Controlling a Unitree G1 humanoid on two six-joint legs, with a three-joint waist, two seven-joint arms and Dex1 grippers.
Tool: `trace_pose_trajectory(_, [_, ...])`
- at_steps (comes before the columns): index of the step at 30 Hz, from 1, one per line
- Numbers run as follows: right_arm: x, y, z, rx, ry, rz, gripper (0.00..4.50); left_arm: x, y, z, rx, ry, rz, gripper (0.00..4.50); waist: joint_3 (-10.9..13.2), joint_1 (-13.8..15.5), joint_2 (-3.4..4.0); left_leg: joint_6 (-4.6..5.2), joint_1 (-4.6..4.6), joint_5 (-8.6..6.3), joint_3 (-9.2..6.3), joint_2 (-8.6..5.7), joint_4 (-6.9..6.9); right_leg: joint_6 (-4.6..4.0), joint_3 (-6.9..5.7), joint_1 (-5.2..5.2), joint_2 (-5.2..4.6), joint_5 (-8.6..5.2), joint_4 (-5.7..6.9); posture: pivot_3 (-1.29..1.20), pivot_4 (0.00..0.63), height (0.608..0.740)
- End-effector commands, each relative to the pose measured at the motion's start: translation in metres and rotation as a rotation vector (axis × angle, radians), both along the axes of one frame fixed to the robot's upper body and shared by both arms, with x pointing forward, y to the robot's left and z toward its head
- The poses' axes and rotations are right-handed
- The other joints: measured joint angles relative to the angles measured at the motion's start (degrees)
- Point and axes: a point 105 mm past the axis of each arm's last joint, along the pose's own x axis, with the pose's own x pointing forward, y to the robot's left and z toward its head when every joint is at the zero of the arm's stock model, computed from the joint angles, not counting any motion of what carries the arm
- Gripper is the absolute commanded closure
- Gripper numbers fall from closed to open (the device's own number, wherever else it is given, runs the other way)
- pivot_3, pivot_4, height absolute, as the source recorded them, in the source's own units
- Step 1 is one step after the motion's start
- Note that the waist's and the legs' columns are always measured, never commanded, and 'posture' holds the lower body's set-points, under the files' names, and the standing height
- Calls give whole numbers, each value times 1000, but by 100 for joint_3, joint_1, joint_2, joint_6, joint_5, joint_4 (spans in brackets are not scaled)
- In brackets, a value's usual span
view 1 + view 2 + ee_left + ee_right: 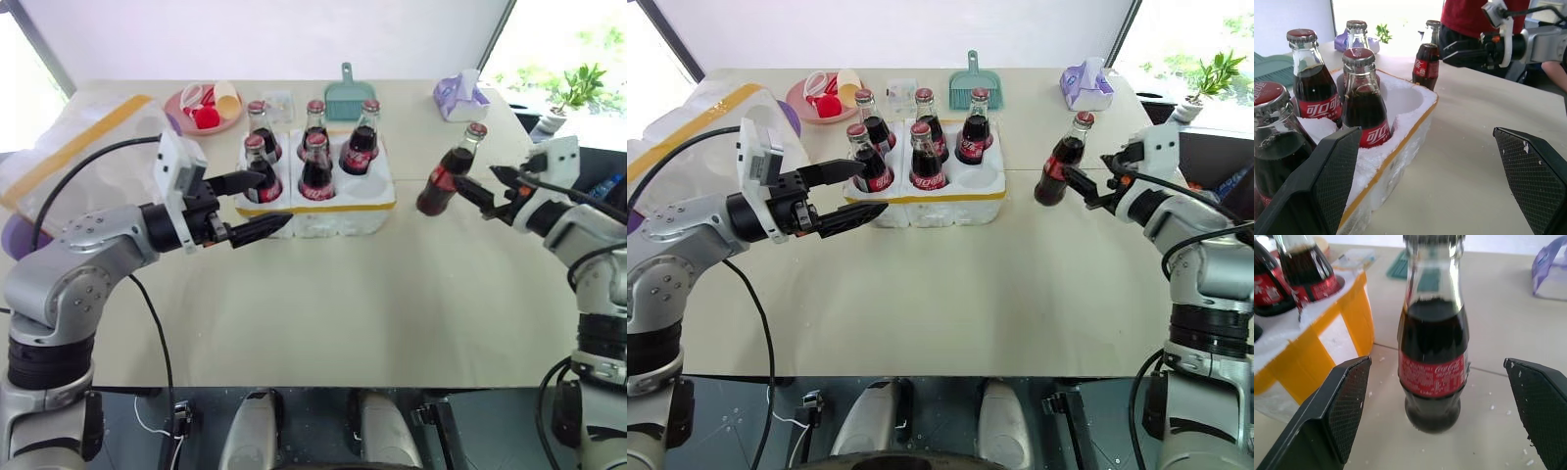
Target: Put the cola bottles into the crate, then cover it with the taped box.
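The low white crate (338,217) with a yellow tape band stands mid-table and holds several cola bottles (315,168); its front right well (980,177) is empty. Another cola bottle (447,174) stands on the table to the crate's right. My right gripper (482,182) is open just right of that bottle, whose body (1433,357) shows between the spread fingers without touching them. My left gripper (263,204) is open at the crate's front left corner, holding nothing. The taped box (83,147) lies at the far left behind my left arm.
Along the table's back edge are a pink plate (186,119) with cups, a small clear container (279,103), a teal dustpan (349,98) and a purple tissue pack (458,96). A person in a red top (1469,14) stands beyond the table's right side.
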Motion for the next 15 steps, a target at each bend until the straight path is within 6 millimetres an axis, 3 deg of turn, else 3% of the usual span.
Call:
trace_pose_trajectory(1, [16,2,5,5,-50,-12,61,-5,0,8,8,-47,-3,0,0,-10,0,0,0,0,0,0,0,0,0,0,0,0,0,0,150,736])
trace_pose_trajectory(12, [59,19,-13,56,-23,0,61,-2,-3,8,5,-51,-2,0,0,-105,1,-1,-1,0,-1,0,-3,0,-1,0,0,0,-2,0,150,736])
trace_pose_trajectory(15, [62,24,-10,59,-41,25,926,-2,-2,8,8,-52,0,0,0,-100,1,-1,-1,1,0,0,-3,0,0,0,0,0,-2,0,150,736])
